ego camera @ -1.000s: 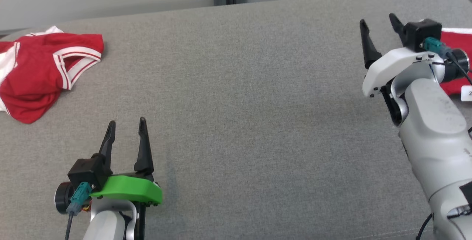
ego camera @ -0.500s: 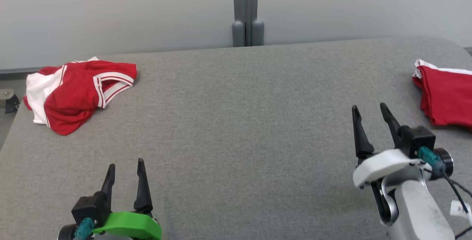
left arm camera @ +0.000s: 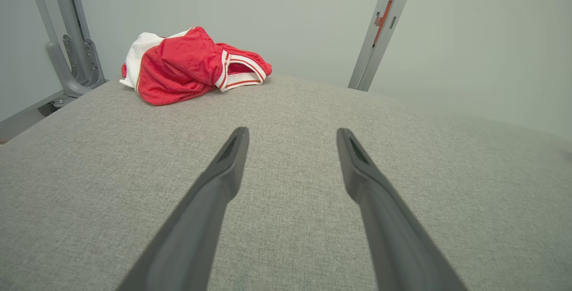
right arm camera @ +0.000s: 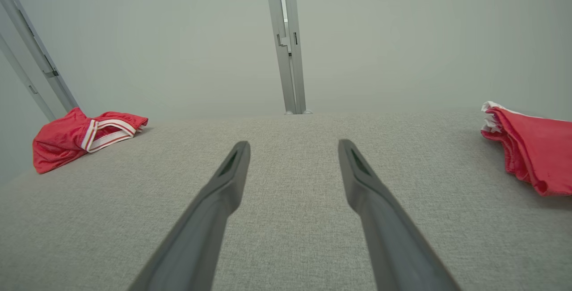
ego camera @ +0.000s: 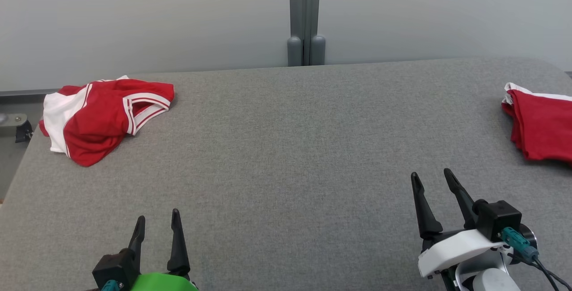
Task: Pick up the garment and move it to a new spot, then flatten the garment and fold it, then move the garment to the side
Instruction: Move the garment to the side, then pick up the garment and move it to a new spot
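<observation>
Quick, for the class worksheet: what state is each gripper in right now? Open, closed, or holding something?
Left gripper: open, holding nothing.
Right gripper: open, holding nothing.

A crumpled red garment (left arm camera: 178, 65), perhaps shorts, lies on the grey surface (left arm camera: 89, 183) beyond spread jaws.

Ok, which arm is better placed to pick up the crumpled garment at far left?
Left, most likely. The left gripper is open, empty and on the same side as the crumpled garment. The right gripper, also open, sits on the opposite side, near another red garment.
</observation>
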Motion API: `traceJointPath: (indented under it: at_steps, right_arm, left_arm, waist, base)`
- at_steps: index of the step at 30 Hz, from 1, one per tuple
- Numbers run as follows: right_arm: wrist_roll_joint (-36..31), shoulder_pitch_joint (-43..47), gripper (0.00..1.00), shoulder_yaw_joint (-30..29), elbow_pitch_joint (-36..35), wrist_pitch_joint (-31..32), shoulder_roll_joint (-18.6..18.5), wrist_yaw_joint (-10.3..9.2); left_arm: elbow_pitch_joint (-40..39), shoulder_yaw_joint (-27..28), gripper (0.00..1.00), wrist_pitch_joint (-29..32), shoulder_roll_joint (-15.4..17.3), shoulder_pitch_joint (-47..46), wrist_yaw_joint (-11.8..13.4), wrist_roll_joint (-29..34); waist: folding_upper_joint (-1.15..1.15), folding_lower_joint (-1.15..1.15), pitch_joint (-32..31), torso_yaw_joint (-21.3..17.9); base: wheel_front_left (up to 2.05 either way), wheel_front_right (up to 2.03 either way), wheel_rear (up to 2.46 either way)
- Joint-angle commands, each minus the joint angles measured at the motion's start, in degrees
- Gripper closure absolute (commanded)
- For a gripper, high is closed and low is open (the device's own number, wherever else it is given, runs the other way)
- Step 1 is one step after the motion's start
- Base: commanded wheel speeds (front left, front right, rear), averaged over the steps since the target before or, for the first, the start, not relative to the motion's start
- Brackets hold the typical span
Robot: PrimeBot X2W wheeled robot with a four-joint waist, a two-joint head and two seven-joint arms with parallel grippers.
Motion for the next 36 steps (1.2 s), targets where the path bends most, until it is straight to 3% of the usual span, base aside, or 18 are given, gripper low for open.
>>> traceJointPath:
  at_steps: [1,14,20,26,36]
  right_arm:
    - [0.2,0.8,0.0,0.1,-0.5,0.2,-0.1,-0.1]
    - [0.4,1.8,0.0,-0.3,-1.1,0.7,-0.1,-0.1]
    - [0.1,2.0,0.0,-0.4,-1.2,0.4,-0.1,-0.1]
    - [0.1,2.3,0.0,-0.2,-2.1,0.2,-0.1,-0.1]
    - [1.0,1.6,0.0,0.6,-2.4,-0.2,-0.1,-0.1]
  left_arm:
    - [0.0,0.1,0.0,0.0,-0.1,0.6,-0.3,0.6]
    - [0.3,-0.2,0.0,0.0,-0.3,0.8,-0.9,1.3]
    - [0.6,0.0,0.0,0.0,-0.2,0.0,-1.1,1.6]
    - [0.2,0.3,0.0,0.0,0.0,-0.8,-1.1,1.9]
    - [-1.0,0.4,0.0,0.0,0.9,-1.4,-1.1,2.1]
  waist:
    - [0.0,0.0,0.0,-0.1]
    - [0.0,0.0,-0.2,0.5]
    - [0.0,0.0,-0.2,2.7]
    - [0.0,0.0,-0.2,8.7]
    - [0.0,0.0,0.0,23.9]
  base:
    - [0.0,0.0,0.0]
    - [0.0,0.0,0.0]
    - [0.0,0.0,0.0]
    - [0.0,0.0,0.0]
    - [0.0,0.0,0.0]
